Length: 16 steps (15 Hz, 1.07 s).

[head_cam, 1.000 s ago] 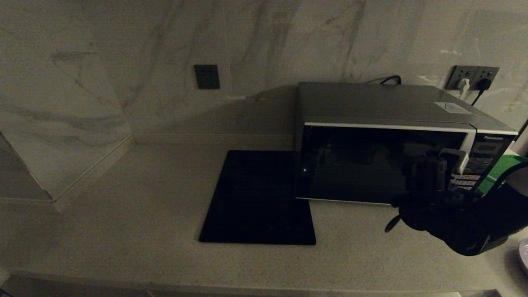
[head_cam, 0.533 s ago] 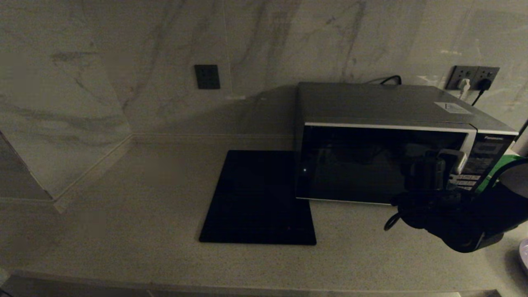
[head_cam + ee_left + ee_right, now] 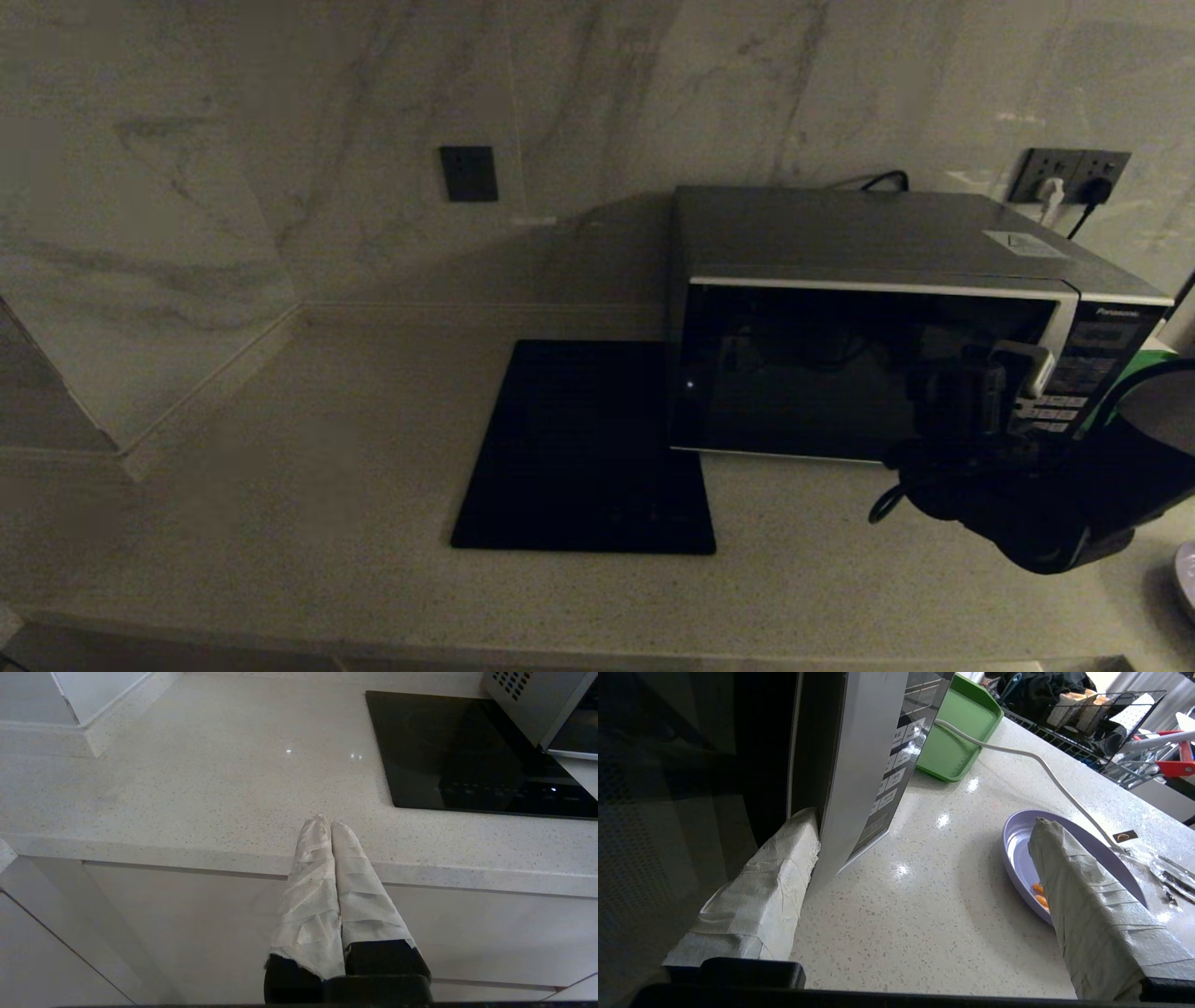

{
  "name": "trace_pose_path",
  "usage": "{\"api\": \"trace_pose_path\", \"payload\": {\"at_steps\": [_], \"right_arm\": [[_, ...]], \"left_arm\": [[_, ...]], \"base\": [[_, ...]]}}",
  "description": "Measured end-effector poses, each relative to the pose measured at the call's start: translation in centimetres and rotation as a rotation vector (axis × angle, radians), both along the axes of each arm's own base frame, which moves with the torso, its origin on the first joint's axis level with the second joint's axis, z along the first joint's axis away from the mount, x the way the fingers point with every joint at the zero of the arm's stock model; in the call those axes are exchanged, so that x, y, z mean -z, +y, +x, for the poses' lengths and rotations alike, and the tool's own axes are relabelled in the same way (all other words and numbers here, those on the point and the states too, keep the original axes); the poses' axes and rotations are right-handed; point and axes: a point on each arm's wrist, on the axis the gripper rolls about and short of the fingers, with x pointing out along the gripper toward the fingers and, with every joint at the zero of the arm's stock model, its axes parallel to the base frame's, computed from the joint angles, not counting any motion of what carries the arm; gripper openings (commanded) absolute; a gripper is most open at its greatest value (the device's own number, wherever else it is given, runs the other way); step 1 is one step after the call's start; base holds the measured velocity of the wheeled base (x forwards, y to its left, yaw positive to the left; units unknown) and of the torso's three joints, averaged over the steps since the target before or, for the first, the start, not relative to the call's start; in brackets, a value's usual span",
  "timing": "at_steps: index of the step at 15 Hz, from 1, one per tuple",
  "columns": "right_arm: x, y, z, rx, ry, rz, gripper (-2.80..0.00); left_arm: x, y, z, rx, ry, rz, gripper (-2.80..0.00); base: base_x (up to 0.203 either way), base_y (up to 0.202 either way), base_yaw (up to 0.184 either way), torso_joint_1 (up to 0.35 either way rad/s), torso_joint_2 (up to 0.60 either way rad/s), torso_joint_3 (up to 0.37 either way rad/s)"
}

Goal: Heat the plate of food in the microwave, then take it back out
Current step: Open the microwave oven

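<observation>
Jaws of the right gripper [image 3: 924, 877] stand wide apart and empty, one taped finger [image 3: 756, 891] on the glass side of the silver door handle of the microwave [image 3: 887, 308]. That placement reads as a hook on the door handle so it can be pulled open; door looks shut for now. Other finger [image 3: 1087, 914] hangs out over the bench [image 3: 280, 523], in front of the plate of food [image 3: 1017, 844], not touching it as far as I can tell. Plate sits on the bench to the right of the microwave, near the green tray [image 3: 959, 732], with a few orange sticks visible; only its edge shows in the head view. White cable [image 3: 1036, 765] runs across the bench past the plate. Left gripper [image 3: 329, 830] parked low at the bench front edge, jaws together, holding nothing. Black slab [image 3: 588, 448] lies left of the microwave. Judgement: opening step, plate not yet loaded.
</observation>
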Motion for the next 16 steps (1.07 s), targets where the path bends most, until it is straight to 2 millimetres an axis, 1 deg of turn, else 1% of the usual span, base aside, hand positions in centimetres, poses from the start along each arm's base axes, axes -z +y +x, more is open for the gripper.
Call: {"api": "trace_pose_path", "payload": {"at_steps": [10, 11, 16], "right_arm": [[-0.24, -0.02, -0.61, 0.001, -0.046, 0.020, 0.00], [-0.19, -0.03, -0.71, 0.001, -0.050, 0.023, -2.80], [0.04, 0.01, -0.79, -0.008, -0.042, 0.025, -2.80]], "left_arm": [[0.00, 0.00, 0.00, 0.001, 0.000, 0.000, -2.80], [0.00, 0.00, 0.00, 0.000, 0.000, 0.000, -2.80], [0.00, 0.00, 0.00, 0.000, 0.000, 0.000, -2.80]], "base": [[0.000, 0.000, 0.000, 0.000, 0.00, 0.000], [0.000, 0.000, 0.000, 0.000, 0.00, 0.000], [0.000, 0.000, 0.000, 0.000, 0.00, 0.000]]}}
